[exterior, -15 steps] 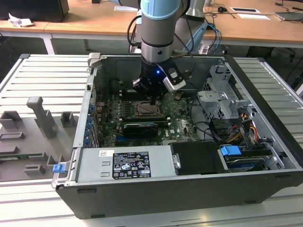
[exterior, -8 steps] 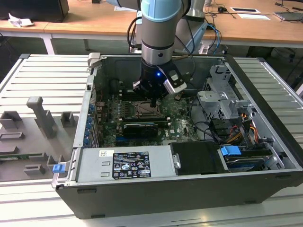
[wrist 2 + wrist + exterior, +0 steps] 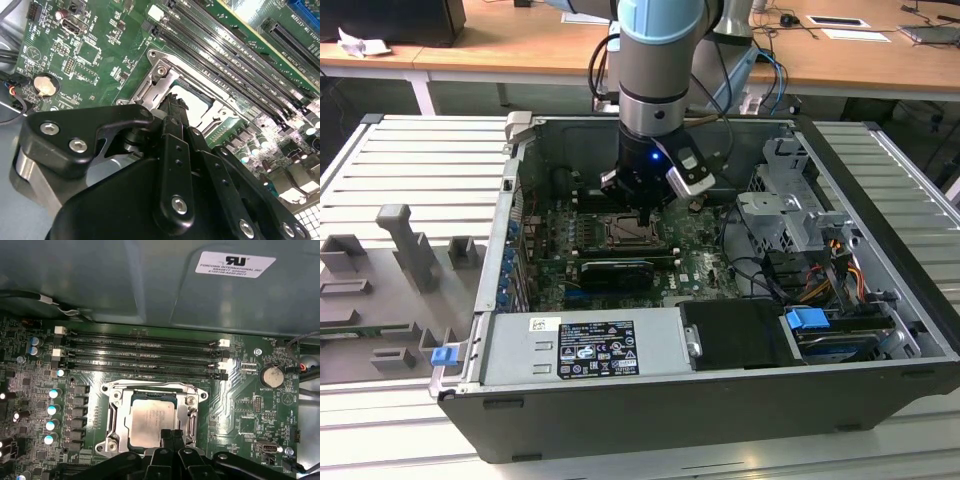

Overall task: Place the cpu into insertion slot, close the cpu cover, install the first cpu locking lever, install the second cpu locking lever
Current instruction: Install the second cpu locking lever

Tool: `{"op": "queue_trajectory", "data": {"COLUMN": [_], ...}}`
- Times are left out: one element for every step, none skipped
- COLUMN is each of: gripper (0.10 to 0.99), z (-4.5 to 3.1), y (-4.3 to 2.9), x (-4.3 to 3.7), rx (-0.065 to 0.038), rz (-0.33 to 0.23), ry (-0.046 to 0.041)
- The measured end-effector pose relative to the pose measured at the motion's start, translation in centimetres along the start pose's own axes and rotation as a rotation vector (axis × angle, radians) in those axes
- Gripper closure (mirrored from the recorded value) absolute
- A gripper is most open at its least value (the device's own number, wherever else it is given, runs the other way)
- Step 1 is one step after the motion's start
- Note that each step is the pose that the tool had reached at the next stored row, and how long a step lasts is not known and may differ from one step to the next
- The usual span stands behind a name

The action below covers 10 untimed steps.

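- Exterior view: the arm stands upright over the open computer case (image 3: 880, 330), its wrist pointed straight down. The gripper (image 3: 638, 205) hangs close above the motherboard (image 3: 700, 255). The insertion slot (image 3: 632, 232) lies directly beneath the gripper, a touch toward the power supply (image 3: 585, 345). From here the fingers show as a dark tip below the gripper body.
- Second wrist view: the gripper (image 3: 173, 102) has its two black fingers pressed together into one narrow tip, with nothing between them. That tip sits right at the near edge of the cpu cover (image 3: 157, 70), just over the pale top of the cpu (image 3: 192, 102); I cannot tell whether it touches. The long memory slots (image 3: 235, 55) run beyond the socket, on the far side from the gripper.
- First wrist view: the cpu (image 3: 150, 420) is seated flat in the insertion slot (image 3: 116, 416), and the cpu cover (image 3: 150, 387) lies around it as a silver frame, apparently folded down. The gripper (image 3: 171, 434), closed and empty, points at the chip's edge nearest itself, the socket spreading straight ahead of it. The memory slots (image 3: 145, 352) run crosswise further ahead, and a coin battery (image 3: 273, 375) sits off to one side.
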State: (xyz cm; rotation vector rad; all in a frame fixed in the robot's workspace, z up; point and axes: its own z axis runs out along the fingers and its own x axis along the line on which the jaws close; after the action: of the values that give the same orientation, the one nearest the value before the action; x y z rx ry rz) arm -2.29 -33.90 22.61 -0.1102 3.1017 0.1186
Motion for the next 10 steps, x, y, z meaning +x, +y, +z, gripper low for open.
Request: {"op": "queue_trajectory", "data": {"gripper": [0.980, 0.980, 0.980, 0.980, 0.980, 0.980, 0.980, 0.980, 0.980, 0.980], "z": [0.00, -0.01, -0.01, -0.02, -0.03, -0.03, -0.04, -0.04, -0.05, -0.06], "y": [-0.05, -0.09, -0.15, -0.20, -0.31, -0.38, -0.46, -0.53, -0.65, -0.73], "x": [0.00, 0.01, 0.01, 0.01, 0.02, 0.03, 0.03, 0.04, 0.04, 0.05], "rx": [0.000, 0.000, 0.000, 0.000, 0.000, 0.000, 0.000, 0.000, 0.000, 0.000], "rz": [0.000, 0.000, 0.000, 0.000, 0.000, 0.000, 0.000, 0.000, 0.000, 0.000], "ry": [0.0000, 0.0000, 0.0000, 0.0001, 0.0001, 0.0001, 0.0000, 0.0000, 0.0000, 0.0000]}}
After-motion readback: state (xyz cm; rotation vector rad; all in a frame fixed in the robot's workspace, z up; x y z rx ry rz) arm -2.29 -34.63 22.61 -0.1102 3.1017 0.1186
